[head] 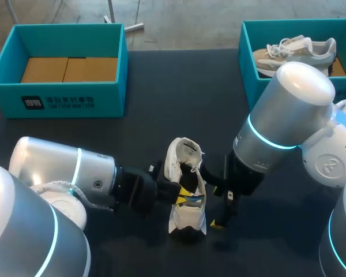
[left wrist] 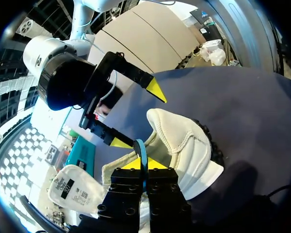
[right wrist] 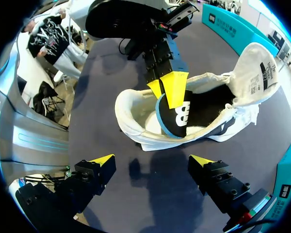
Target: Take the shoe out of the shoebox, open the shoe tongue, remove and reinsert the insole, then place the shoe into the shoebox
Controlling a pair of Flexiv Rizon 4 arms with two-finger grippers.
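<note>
Currently, at far left, the left shoebox sits at the surface's back edge with only cardboard in it.

The left gripper is pressed together on the insole, pinching its blue rim at the shoe's mouth. The insole is partly lifted, one end up, the rest down inside.

The shoe stands mid-surface between the two grippers, out of both boxes, tongue folded well back.

The right gripper hovers just beside the shoe, fingers spread, touching nothing.

At far right, the right shoebox holds a second shoe.

Handling, as judged:
- The insole looks thin, light and floppy, so it will likely bend and catch on the collar. An edge pinch suits it, and it should be fed in toe-end first.
- The shoe looks light with a soft upper, likely to slide or tip if pulled unbraced. The padded collar or the firm sole wall would give the best hold.

Views:
- Head view shows both boxes and how the arms flank the shoe; the pinch there is in view.
- Left wrist view shows the blue rim clamped between its own pads, with the right gripper's spread tips ahead.
- Right wrist view looks into the shoe's opening, showing the raised insole, the dark interior and the tongue's label side.
</note>
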